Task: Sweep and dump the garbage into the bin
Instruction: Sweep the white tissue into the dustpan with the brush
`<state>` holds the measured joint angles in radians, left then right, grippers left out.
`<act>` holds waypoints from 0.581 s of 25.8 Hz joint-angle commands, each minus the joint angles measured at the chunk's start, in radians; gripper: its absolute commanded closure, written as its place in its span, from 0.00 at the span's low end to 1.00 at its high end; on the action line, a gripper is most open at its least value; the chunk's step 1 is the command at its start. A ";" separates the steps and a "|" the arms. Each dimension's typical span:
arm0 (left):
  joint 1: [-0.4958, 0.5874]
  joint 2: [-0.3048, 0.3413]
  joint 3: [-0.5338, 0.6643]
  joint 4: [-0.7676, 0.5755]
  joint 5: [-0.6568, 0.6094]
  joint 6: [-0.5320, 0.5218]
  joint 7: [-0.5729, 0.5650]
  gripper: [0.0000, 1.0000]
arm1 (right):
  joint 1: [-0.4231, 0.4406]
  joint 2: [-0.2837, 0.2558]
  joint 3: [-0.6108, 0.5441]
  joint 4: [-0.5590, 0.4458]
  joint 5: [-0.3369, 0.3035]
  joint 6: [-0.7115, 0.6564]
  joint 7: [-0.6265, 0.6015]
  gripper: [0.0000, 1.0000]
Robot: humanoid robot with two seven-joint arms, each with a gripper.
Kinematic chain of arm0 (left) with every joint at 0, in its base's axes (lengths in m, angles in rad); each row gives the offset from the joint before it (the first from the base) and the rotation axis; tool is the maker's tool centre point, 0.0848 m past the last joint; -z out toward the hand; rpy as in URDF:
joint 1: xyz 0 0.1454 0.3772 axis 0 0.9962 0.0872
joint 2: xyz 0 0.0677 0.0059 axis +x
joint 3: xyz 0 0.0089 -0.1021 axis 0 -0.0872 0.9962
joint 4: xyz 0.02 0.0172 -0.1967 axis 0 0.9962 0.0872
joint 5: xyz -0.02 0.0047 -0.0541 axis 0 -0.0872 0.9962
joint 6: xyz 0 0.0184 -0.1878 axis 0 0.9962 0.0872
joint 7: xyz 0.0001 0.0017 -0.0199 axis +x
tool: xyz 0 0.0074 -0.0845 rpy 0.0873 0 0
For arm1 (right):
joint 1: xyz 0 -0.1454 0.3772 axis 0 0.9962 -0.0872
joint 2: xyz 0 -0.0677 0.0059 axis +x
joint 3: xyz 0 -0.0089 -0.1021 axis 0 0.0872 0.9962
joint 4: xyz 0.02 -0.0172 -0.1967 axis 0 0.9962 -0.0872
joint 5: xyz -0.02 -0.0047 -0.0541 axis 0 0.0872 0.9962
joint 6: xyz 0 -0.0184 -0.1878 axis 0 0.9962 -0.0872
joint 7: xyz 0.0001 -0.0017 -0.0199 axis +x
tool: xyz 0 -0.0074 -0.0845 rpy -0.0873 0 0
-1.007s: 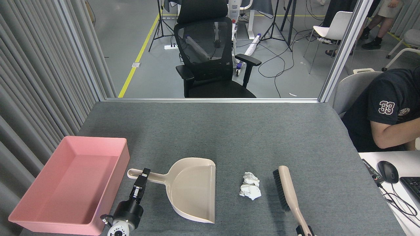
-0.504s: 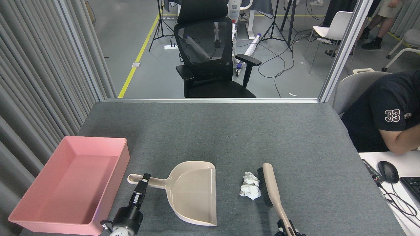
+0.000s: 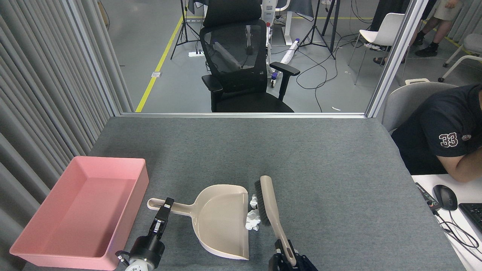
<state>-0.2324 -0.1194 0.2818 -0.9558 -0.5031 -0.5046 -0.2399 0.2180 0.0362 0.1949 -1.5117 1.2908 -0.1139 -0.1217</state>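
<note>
At the near edge of the surface (image 3: 301,150) the right pincer (image 3: 288,259) is pinched on the handle of the brush (image 3: 270,205), whose bristled head angles away toward the far side so its bristles press the garbage (image 3: 253,218) against the open lip of the dustpan (image 3: 222,220); both white tissue wads sit right at that lip, touching brush and pan, not yet clearly inside. Also near the front edge, the left pincer (image 3: 165,210) is pressed on the dustpan's handle, probably to brace the pan so the push does not slide it. The bin (image 3: 81,210) lies at the near left corner, just beside the pan's handle and holding nothing, handy for tipping. Nothing on the surface blocks that short path. Farther off, a person's arm (image 3: 444,150) leans beyond the right edge, and a black office chair (image 3: 241,64) stands past the far edge.
</note>
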 commanded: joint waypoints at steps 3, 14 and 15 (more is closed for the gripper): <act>0.005 0.000 -0.003 0.000 0.000 0.000 0.001 0.82 | -0.045 0.016 0.193 -0.022 -0.038 0.123 -0.007 1.00; 0.005 -0.002 -0.023 0.000 -0.002 0.001 0.002 0.81 | 0.000 -0.085 0.006 -0.061 -0.047 0.088 -0.021 1.00; 0.005 -0.002 -0.023 0.000 -0.002 0.001 0.001 0.81 | -0.002 -0.094 0.003 -0.039 -0.050 0.088 -0.019 1.00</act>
<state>-0.2271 -0.1203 0.2608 -0.9557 -0.5046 -0.5044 -0.2376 0.2074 -0.0263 0.2400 -1.5888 1.2454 -0.0093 -0.1493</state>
